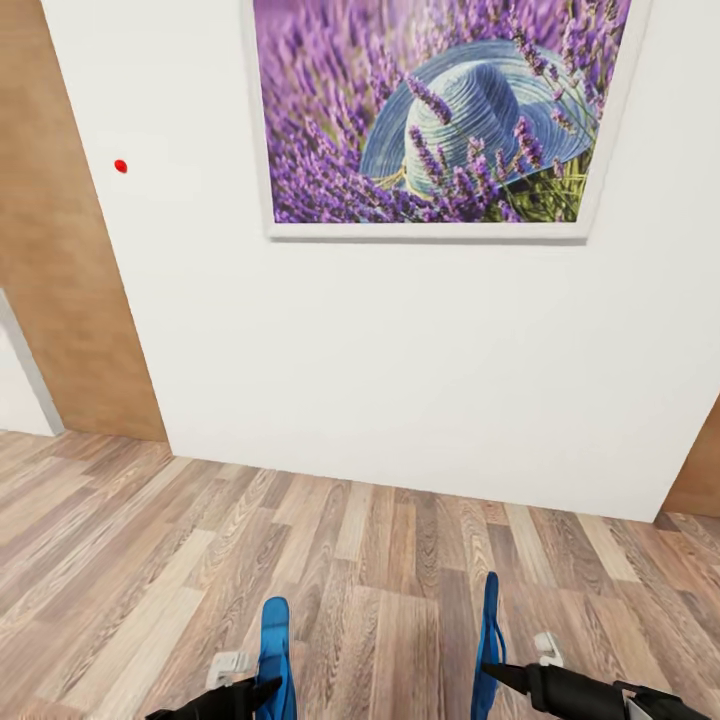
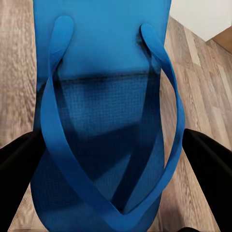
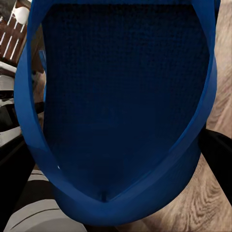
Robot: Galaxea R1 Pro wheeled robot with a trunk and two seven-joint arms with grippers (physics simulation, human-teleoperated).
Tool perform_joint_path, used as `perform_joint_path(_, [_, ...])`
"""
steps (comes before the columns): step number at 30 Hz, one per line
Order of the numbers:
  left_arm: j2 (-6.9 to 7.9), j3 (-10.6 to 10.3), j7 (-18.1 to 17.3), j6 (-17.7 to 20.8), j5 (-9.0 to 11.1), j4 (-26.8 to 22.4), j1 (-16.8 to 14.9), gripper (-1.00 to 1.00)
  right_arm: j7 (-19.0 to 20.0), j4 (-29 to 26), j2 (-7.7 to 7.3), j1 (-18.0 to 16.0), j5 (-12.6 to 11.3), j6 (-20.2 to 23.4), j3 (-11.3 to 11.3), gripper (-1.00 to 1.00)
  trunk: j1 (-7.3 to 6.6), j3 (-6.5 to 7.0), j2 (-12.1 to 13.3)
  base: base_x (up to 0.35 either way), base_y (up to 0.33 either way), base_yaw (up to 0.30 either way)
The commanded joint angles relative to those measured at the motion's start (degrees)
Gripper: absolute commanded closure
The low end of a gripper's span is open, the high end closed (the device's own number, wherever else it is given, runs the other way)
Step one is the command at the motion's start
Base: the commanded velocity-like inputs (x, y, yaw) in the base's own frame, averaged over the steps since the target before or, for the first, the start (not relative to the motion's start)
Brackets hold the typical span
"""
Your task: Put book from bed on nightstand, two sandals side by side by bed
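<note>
- Left gripper (image 1: 268, 686): at the bottom edge of the head view, fingers clamped on the left sandal (image 1: 274, 650). In the left wrist view the dark fingers (image 2: 19, 164) press on the outer sides of the blue straps, about midway along them.
- Right gripper (image 1: 492, 673): fingers clamped on the right sandal (image 1: 488, 640), which is seen edge-on in the head view, turned onto its side. In the right wrist view the sole (image 3: 125, 96) crowds the frame, with a dark finger (image 3: 217, 154) on either side.
- Location: both sandals are carried clear of the wood-plank floor (image 1: 360, 540), well apart from each other, one in each gripper. The robot faces a white wall (image 1: 400, 380) bearing a lavender-and-hat picture (image 1: 440, 110).
- Handling, judged: these flip-flops look light and foam-like, flexible rather than stiff. The thin straps will bend and are a poor hold. Gripping across the sole's edges is sounder, though a soft sole may bow or twist under squeeze.
- Risk, judged: the right sandal's tilt means it should be rolled flat before release, or it may land on edge and tip over.
- Task standing, judged: both sandals are in hand. Setting them side by side beside the bed is not yet done, nor is the book step confirmed.
</note>
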Motion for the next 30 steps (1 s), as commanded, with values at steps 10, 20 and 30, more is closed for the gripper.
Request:
perform_joint_path(10, [-0.01,0.11,-0.22,0.15,0.22,0.07,-0.05,1.00,0.20,-0.03,-0.03,-0.01,-0.57,0.39,0.41,1.00,-0.01,0.22,-0.02,0.000,0.000,0.270])
perform_joint_path(20, [-0.01,0.11,-0.22,0.15,0.22,0.07,-0.07,1.00,0.19,-0.03,-0.03,-0.01,-0.61,0.38,0.41,1.00,-0.01,0.50,-0.02,0.000,0.000,0.270])
perform_joint_path(30, [-0.01,0.11,-0.22,0.15,0.22,0.07,-0.06,1.00,0.23,-0.03,-0.03,-0.01,-0.58,0.36,0.41,1.00,-0.01,0.78,-0.02,0.000,0.000,0.270])
